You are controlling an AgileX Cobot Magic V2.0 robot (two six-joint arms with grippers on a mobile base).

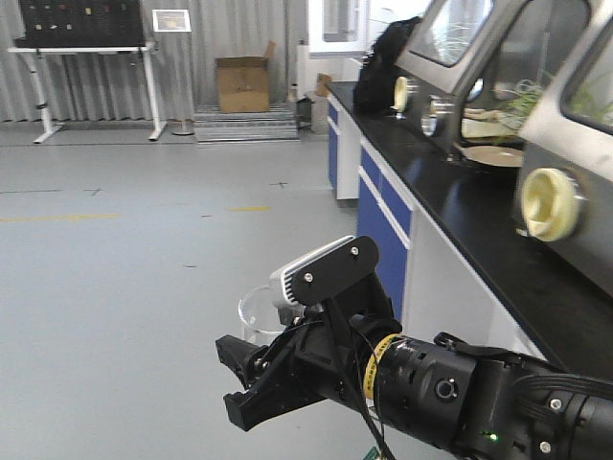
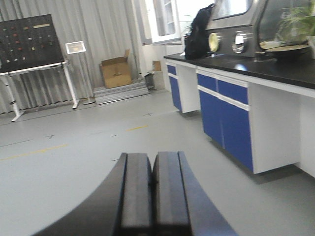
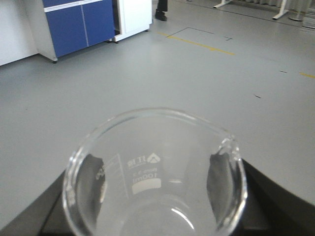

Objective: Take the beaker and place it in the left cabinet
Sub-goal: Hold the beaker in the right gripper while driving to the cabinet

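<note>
My right gripper is shut on the beaker, a small clear glass cylinder with a flared rim, and holds it above the grey floor. In the right wrist view the beaker fills the lower frame between the black fingers, white graduation marks and "100ml" showing through the glass. It looks empty. My left gripper is shut and empty, its pads pressed together, pointing across the floor. The left cabinet is out of view.
A lab bench with a black top and blue doors runs along the right, carrying grey glove-box units and a black backpack. At the far wall stand a cardboard box and a white table with a pegboard.
</note>
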